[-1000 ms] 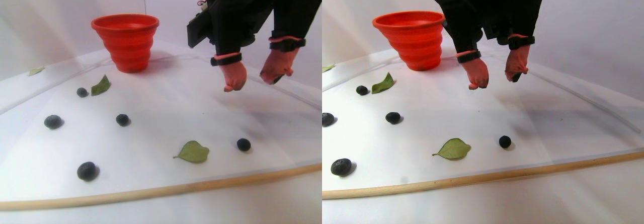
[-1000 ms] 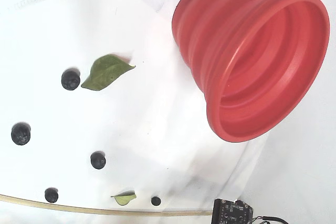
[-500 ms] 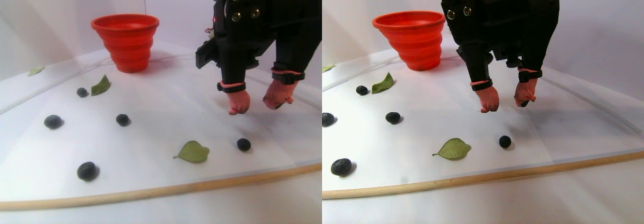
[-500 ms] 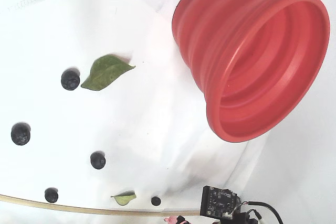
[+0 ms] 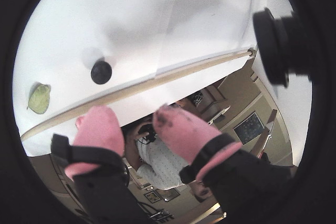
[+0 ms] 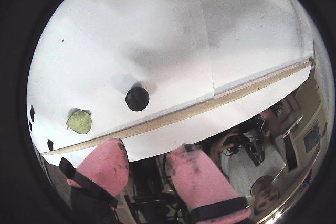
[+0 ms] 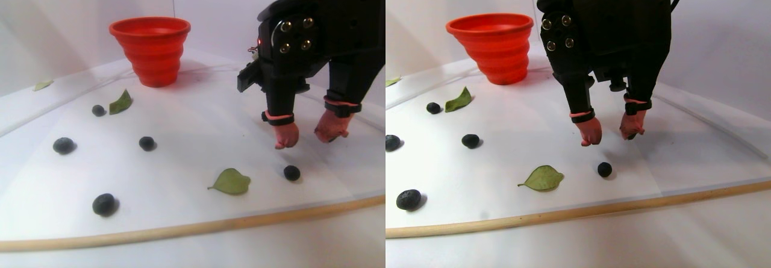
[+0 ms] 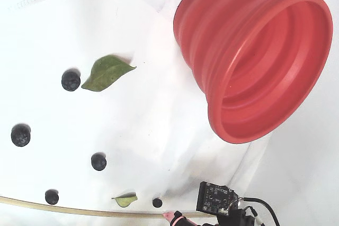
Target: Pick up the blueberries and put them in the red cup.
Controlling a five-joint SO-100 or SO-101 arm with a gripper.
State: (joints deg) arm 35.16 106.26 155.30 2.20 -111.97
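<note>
Several dark blueberries lie scattered on the white table; the nearest blueberry sits just in front of my gripper. The gripper is open, its pink-capped fingertips pointing down a little above the table with nothing between them. In both wrist views this berry lies ahead of the gripper. Other blueberries lie to the left. The red cup stands upright at the back left; in the fixed view the red cup shows no berry inside.
Green leaves lie among the berries, one close to the nearest berry. A wooden strip runs along the table's front edge. White walls close off the back.
The arm has come down and forward from near the cup. Its open fingertips now hang low over the table just behind the front right blueberry. No berry has moved.
</note>
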